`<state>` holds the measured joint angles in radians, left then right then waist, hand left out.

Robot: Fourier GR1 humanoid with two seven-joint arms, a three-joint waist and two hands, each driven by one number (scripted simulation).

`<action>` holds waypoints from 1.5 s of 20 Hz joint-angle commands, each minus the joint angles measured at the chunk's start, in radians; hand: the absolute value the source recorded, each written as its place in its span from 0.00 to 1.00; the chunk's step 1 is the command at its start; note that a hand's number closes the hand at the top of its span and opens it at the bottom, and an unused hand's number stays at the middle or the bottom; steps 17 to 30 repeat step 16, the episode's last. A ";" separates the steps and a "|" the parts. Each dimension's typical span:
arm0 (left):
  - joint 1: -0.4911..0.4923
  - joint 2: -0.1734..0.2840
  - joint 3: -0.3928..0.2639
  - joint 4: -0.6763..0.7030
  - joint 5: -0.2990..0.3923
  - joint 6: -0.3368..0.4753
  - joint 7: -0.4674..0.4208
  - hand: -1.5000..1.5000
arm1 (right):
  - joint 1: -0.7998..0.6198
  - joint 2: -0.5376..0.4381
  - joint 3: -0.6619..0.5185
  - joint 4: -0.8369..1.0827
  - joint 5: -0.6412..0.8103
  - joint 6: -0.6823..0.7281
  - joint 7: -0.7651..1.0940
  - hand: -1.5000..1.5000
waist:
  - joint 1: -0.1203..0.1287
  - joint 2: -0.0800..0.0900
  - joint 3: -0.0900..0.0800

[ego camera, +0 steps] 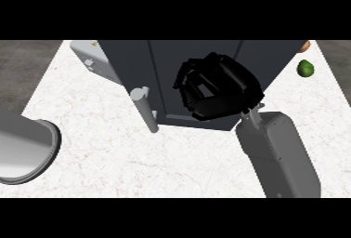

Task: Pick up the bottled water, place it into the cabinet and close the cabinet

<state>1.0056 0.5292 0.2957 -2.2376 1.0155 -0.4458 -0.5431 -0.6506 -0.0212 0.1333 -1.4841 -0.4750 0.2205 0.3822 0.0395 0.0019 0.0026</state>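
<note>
A dark cabinet (171,69) stands at the back middle of the white counter (137,158). Its dark door is shut, and the door's handle (140,95) shows near its front edge. My right hand (223,93) hangs over the cabinet's front right part with its fingers (188,79) curled. Nothing shows inside the curl. The bottled water is not visible anywhere in the head view. Only the grey left forearm (24,148) shows at the left edge; its hand is out of view.
A green avocado (306,68) lies on the counter right of the cabinet. An orange object (306,45) peeks out at the back right behind it. Dark floor borders the counter on both sides.
</note>
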 commanded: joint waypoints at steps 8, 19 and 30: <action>0.000 -0.027 0.076 0.068 0.056 -0.116 0.053 0.00 | -0.234 0.020 -0.038 0.301 -0.022 0.026 -0.076 1.00 | 0.002 0.004 -0.003; 0.020 -0.042 0.074 0.006 0.045 -0.110 0.092 0.00 | -0.256 0.019 0.002 0.318 -0.101 0.067 -0.054 1.00 | 0.016 0.006 -0.003; 0.020 -0.042 0.074 0.006 0.045 -0.110 0.092 0.00 | -0.256 0.019 0.002 0.318 -0.101 0.067 -0.054 1.00 | 0.016 0.006 -0.003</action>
